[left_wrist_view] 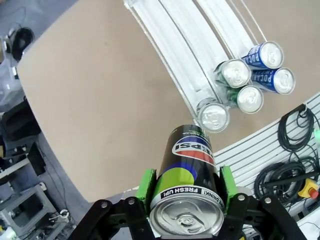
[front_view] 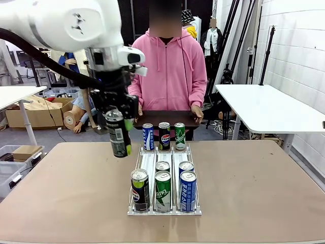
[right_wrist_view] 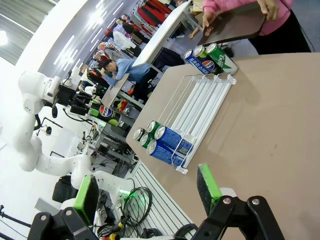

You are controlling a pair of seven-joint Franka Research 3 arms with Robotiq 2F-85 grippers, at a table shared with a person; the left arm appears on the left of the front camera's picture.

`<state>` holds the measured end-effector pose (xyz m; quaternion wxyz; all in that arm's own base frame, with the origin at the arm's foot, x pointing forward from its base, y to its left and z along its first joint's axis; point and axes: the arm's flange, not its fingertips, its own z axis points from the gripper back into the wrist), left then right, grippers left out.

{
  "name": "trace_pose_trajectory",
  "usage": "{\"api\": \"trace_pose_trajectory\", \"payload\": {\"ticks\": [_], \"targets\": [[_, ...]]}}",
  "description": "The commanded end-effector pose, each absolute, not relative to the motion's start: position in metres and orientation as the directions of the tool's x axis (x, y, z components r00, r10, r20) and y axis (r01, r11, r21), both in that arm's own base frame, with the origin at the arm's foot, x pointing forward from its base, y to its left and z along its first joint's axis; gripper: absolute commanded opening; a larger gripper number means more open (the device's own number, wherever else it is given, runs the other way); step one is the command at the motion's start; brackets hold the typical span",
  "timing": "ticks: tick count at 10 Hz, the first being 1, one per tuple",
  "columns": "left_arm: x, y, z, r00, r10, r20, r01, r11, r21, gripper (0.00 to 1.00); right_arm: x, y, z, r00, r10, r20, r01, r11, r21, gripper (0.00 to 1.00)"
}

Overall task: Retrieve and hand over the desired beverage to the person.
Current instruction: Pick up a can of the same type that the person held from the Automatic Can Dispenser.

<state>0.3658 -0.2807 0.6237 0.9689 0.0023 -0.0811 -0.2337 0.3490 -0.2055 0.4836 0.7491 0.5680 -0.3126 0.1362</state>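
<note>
While left claw (left_wrist_view: pixel 186 187) pinches a Pepsi can (left_wrist_view: pixel 189 150), right claw (right_wrist_view: pixel 146 192) stands spread

- The left arm (front_view: pixel 61 23) extended from the left side, high over the bench (front_view: pixel 66 183), with its wrist (front_view: pixel 109 56) pointed straight down.
- The left jaws were clamped on the top end of a can (front_view: pixel 118 134), one green pad (left_wrist_view: pixel 146 186) against each side. The can hung below them, slightly tilted and clear of the bench.
- The right jaws stood wide apart, with their green pads (right_wrist_view: pixel 207 181) well separated, aimed at a slant across the bench.
</note>
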Motion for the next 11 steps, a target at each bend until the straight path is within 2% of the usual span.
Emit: {"api": "trace_pose_trajectory", "payload": {"ticks": [1,5,11], "targets": [[0.368,-0.244,0.641,0.881,-0.437,0.179,0.434,0.899,0.058,0.0,0.348,-0.204,0.483,0.757,-0.162,0.632,-0.572,0.302,0.763,1.0],[0.354,-0.177,0.667,0.914,-0.358,0.191,0.345,0.933,0.099,0.0,0.348,-0.204,0.483,0.757,-0.162,0.632,-0.572,0.302,0.763,1.0],[0.351,-0.122,0.636,0.946,-0.273,0.174,0.261,0.961,0.093,0.0,0.348,-0.204,0.483,0.757,-0.162,0.632,-0.572,0.302,0.763,1.0]]}}
